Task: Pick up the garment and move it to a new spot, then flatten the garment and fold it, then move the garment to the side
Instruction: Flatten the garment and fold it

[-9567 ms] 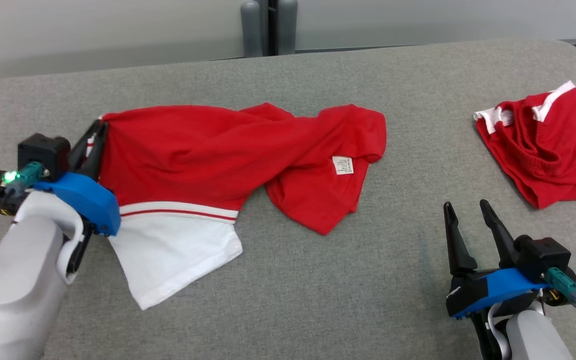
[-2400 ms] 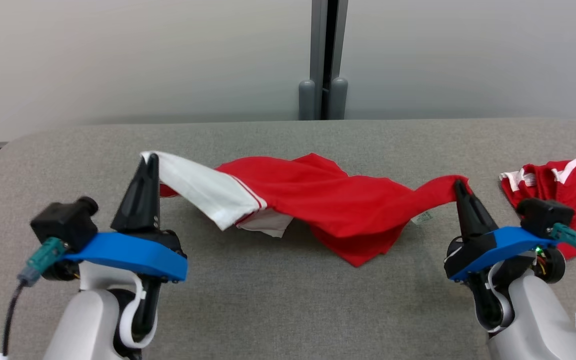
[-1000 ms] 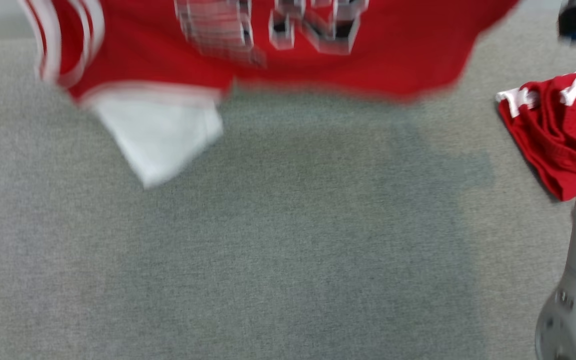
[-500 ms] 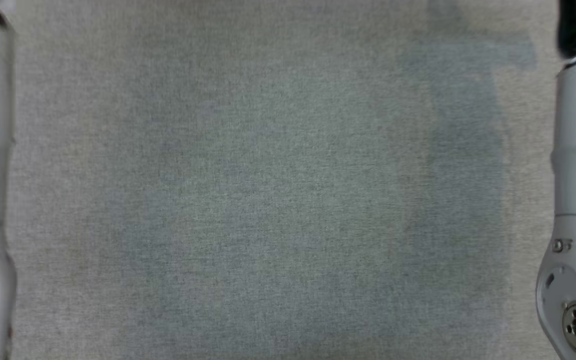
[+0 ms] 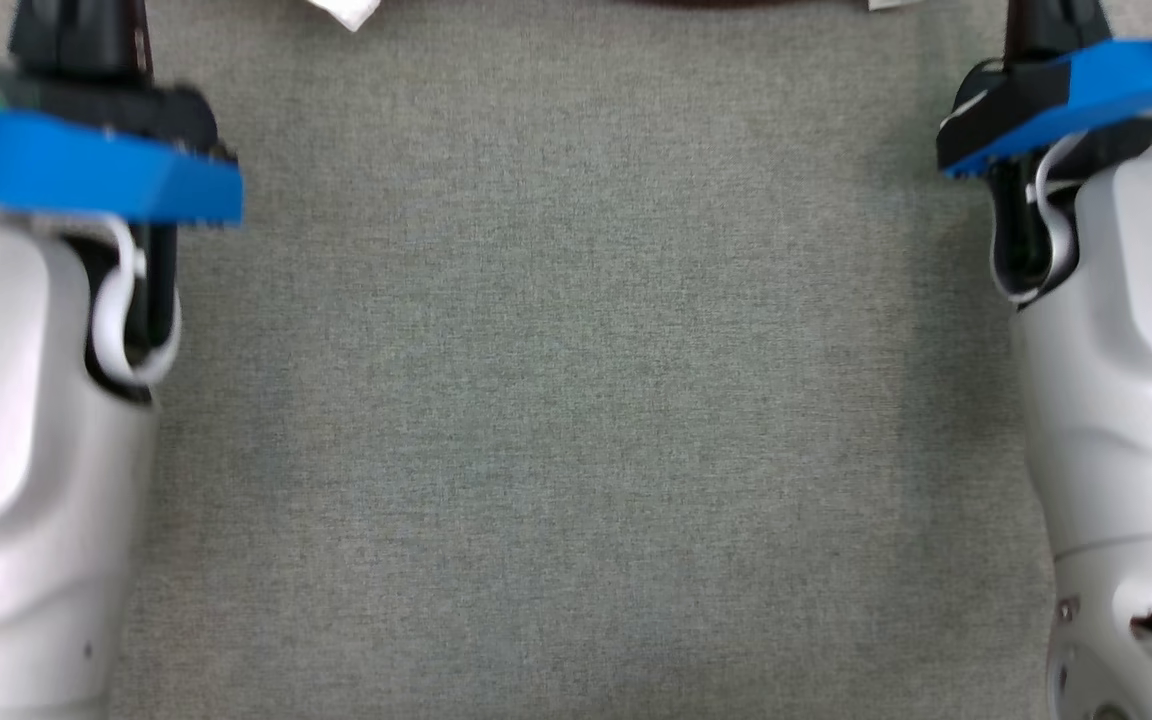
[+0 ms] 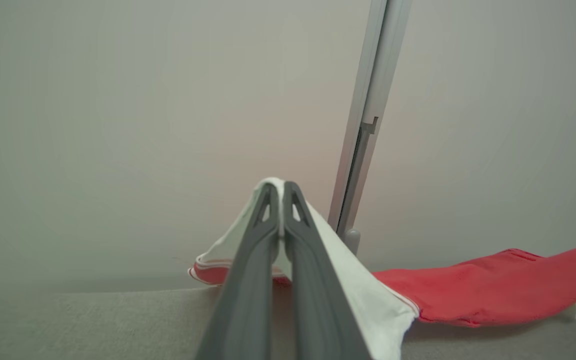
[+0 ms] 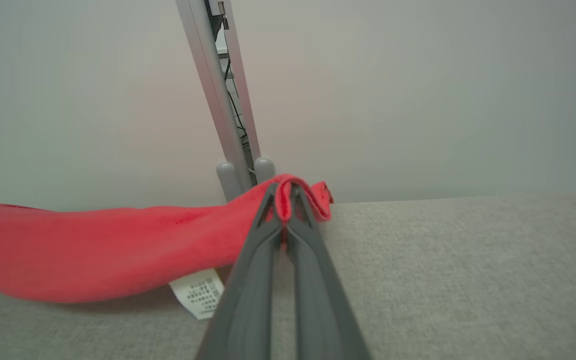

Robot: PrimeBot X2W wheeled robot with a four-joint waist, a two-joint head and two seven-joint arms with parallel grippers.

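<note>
The garment (image 6: 493, 290) is a red shirt with a white part (image 6: 363, 295), and it hangs stretched between my two grippers just above the grey table (image 5: 576, 400). My left gripper (image 6: 280, 187) is shut on the white edge. My right gripper (image 7: 284, 189) is shut on a bunched red edge of the garment (image 7: 93, 250), with its white label (image 7: 199, 292) dangling below. In the head view a white tip of the garment (image 5: 341, 10) peeks in at the top edge between the blue left wrist mount (image 5: 86, 175) and the blue right wrist mount (image 5: 1066, 90).
A grey post (image 7: 228, 125) with two rounded grey feet stands behind the table's far edge against a pale wall. The same post (image 6: 368, 125) rises right of my left fingers. My pale forearms flank the table at both sides of the head view.
The head view has tilted down onto the table, so the garment has slid out of its top. Both wrists with their blue mounts have come into that view at the upper corners.
</note>
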